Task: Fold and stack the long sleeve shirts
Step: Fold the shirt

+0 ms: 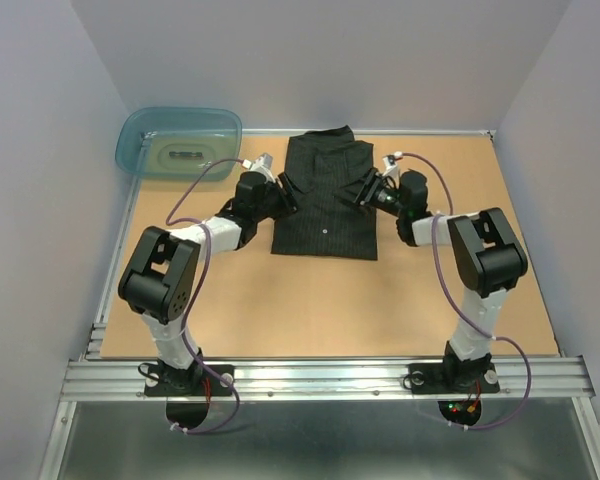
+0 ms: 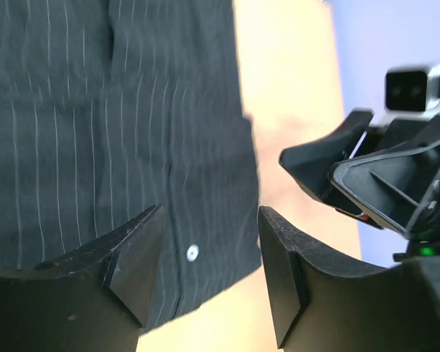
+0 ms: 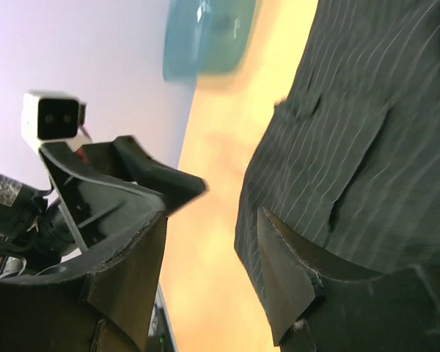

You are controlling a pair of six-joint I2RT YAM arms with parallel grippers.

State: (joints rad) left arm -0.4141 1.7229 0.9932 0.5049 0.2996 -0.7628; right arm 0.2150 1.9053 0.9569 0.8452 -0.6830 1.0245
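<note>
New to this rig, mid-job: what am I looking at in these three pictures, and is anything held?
Two robot arms are bolted at the near edge of the table. One picture looks down from above and behind them; the other two come from a camera on each wrist, its own fingers in view. A dark pinstriped shirt lies flat on the table, a teal tub in the far left corner. The left gripper and right gripper sit at the shirt's sides, both open, holding nothing.
</note>
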